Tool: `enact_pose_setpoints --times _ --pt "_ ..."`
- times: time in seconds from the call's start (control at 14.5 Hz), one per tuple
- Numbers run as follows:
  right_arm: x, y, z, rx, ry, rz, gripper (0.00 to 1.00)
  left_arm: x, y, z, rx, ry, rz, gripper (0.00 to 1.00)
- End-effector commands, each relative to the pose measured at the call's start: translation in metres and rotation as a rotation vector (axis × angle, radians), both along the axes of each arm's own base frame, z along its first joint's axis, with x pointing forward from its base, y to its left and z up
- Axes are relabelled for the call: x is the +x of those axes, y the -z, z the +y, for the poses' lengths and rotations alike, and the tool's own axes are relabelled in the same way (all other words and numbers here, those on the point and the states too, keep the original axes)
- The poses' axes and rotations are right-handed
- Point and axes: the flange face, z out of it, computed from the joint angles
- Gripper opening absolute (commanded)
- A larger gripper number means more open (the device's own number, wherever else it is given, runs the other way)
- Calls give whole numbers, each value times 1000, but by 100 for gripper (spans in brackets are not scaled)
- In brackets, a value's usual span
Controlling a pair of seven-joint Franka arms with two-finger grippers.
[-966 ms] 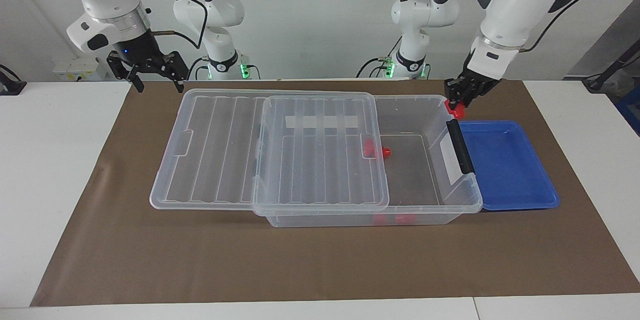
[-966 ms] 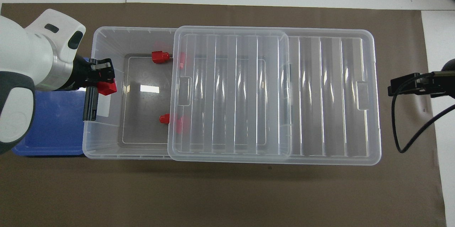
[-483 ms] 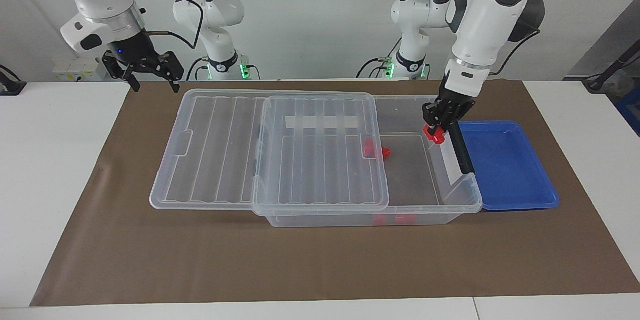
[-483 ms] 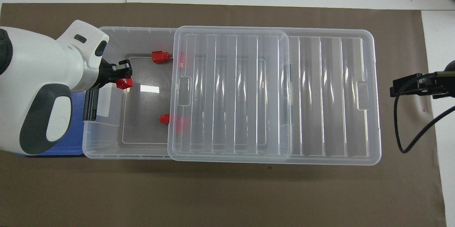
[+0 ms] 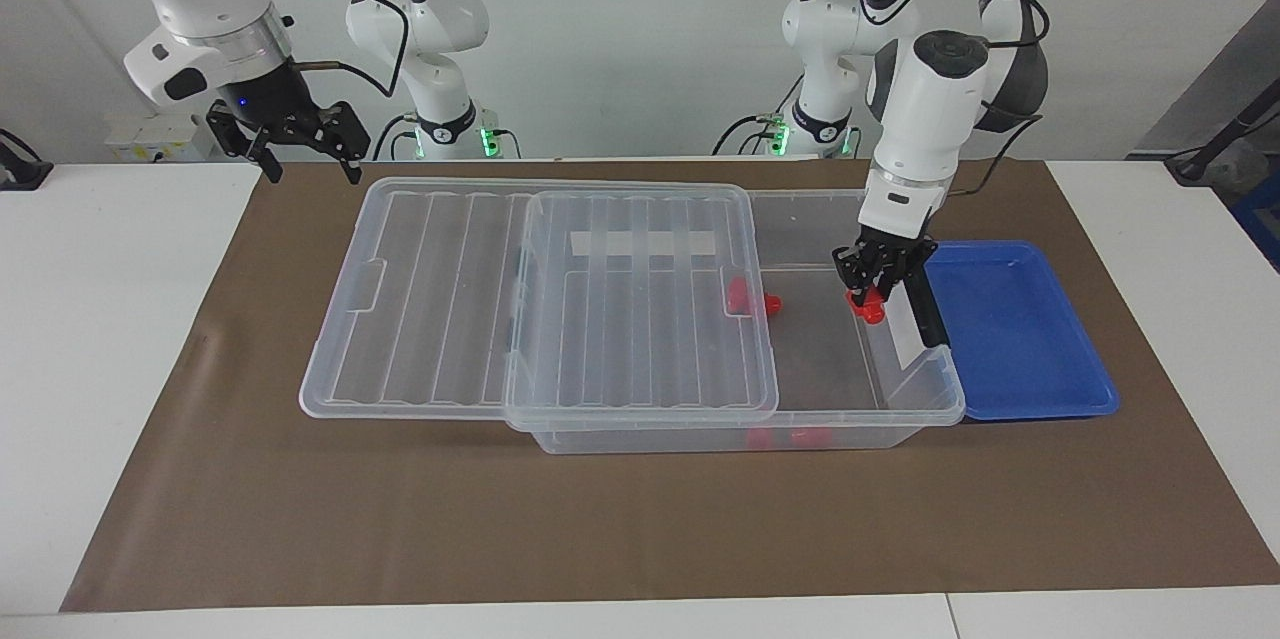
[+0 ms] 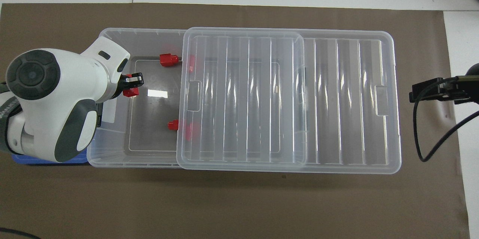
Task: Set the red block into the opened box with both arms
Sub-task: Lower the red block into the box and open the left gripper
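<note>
Hanging inside the open end of the large clear plastic storage box (image 5: 905, 399), the small bright red block (image 5: 866, 304) is pinched between the pressed-in fingers of the left gripper (image 5: 872, 297), well above the box floor and just beside the end wall that carries the black latch bar (image 5: 922, 297) and white label strip (image 5: 903, 331). Half a second ago the block was higher, above the box rim; a second ago it was over the middle of the latch end wall. The left arm (image 5: 925, 109) has since come down and leans more steeply over the opening.

Two other red pieces (image 6: 168, 60) (image 6: 173, 125) lie on the box floor, each partly under the ribbed transparent lid (image 6: 243, 97), which is slid toward the right arm's end and covers much of the box. A shallow blue tray (image 5: 1010, 329) sits against the latch end of the box on the brown mat (image 5: 640, 519). Nothing stands between the held block and the floor.

The right gripper (image 5: 305, 159) waits with fingers spread wide, holding nothing, over the mat beside the lid's corner, little changed from before.
</note>
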Motion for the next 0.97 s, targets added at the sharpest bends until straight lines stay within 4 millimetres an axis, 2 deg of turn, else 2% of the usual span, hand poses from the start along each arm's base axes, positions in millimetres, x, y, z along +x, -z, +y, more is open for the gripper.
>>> enact_pose_setpoints --times 0.0,0.21,0.48,0.62,0.9 --pt "-5 -1 0 4 14 15 100 -4 21 -2 10 15 -29 0" --pt "-5 -1 0 4 14 15 100 -3 58 -1 -9 16 -44 0" --pt "-4 -1 0 4 14 12 100 5 80 1 -13 12 -41 0" --pt "-4 -1 0 4 14 12 100 9 101 1 -23 13 -48 0" --pt "-4 -1 0 4 14 12 100 13 129 3 -32 4 -39 0"
